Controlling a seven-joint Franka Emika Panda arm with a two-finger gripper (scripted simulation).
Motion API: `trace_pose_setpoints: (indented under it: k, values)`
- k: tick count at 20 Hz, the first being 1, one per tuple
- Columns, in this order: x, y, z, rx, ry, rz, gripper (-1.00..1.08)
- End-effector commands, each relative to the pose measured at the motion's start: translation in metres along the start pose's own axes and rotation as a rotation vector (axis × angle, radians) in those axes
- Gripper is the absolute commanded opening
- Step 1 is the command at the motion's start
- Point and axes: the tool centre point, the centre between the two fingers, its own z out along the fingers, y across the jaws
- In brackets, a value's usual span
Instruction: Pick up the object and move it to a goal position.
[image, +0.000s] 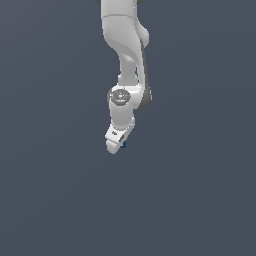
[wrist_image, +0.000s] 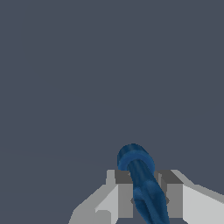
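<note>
The object (wrist_image: 142, 179) is a dark blue elongated item with a rounded knob end. In the wrist view it sits between my two grey fingers (wrist_image: 124, 194), which close on its shaft. In the exterior view only a small blue bit of the object (image: 123, 145) shows beside the white gripper (image: 116, 144), which hangs from the arm near the middle of the picture. The gripper is shut on the object. No goal marker shows in either view.
A plain dark grey-blue surface (image: 60, 200) fills both views. The white arm (image: 122, 40) comes down from the top of the exterior view.
</note>
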Motion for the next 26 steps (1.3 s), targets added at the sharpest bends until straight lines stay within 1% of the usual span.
trace_pose_setpoints:
  k: [1, 7, 12, 16, 26]
  values:
    - [-0.001, 0.0, -0.001, 0.0, 0.0, 0.0, -1.0]
    - [-0.015, 0.002, -0.013, 0.0, 0.0, 0.0, -1.0]
    - [-0.04, 0.005, -0.036, 0.0, 0.0, 0.0, -1.0]
    - [-0.068, 0.008, -0.063, 0.0, 0.0, 0.0, -1.0]
    - [-0.155, 0.02, -0.145, 0.0, 0.003, -0.001, -1.0]
